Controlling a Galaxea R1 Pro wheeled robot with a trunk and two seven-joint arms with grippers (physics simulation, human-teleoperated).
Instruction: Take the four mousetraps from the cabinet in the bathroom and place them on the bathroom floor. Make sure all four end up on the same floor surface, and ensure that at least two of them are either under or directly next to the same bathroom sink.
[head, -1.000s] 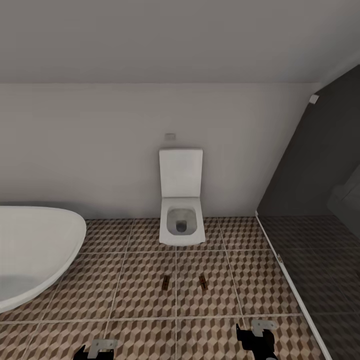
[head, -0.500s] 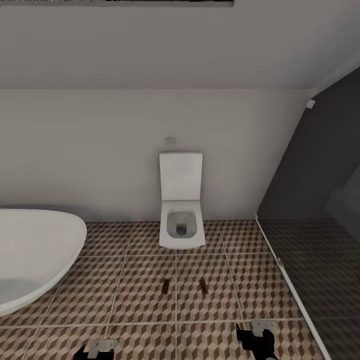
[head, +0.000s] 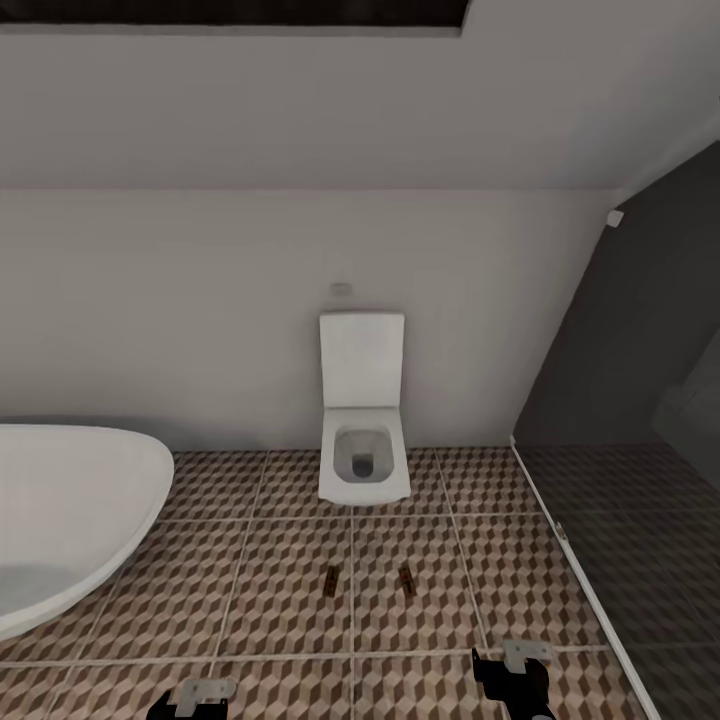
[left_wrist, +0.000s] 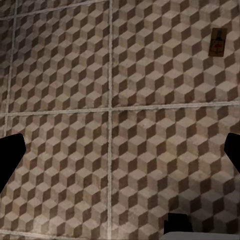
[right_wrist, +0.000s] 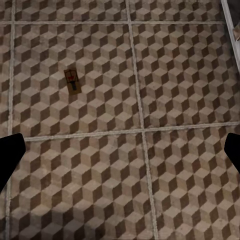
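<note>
Two mousetraps lie flat on the bathroom floor (head: 280, 600) in front of the toilet, one (head: 331, 579) left of a grout line and one (head: 406, 578) right of it. My left gripper (head: 190, 700) hangs low over the tiles, and in its wrist view (left_wrist: 120, 155) it is open with bare floor between the fingers and a mousetrap (left_wrist: 217, 41) well ahead. My right gripper (head: 515, 682) is also open (right_wrist: 120, 155) above the tiles, a mousetrap (right_wrist: 72, 81) lying some way off. The cabinet and the sink are out of view.
A white toilet (head: 363, 420) stands against the back wall. A white oval bathtub (head: 70, 510) fills the left side. A dark glass partition (head: 620, 540) with a pale floor rail runs along the right. A skylight (head: 230, 12) shows in the sloped ceiling.
The camera has tilted upward, so the whole scene sits lower and the skylight has come into view. The mousetraps and both grippers have kept their places.
</note>
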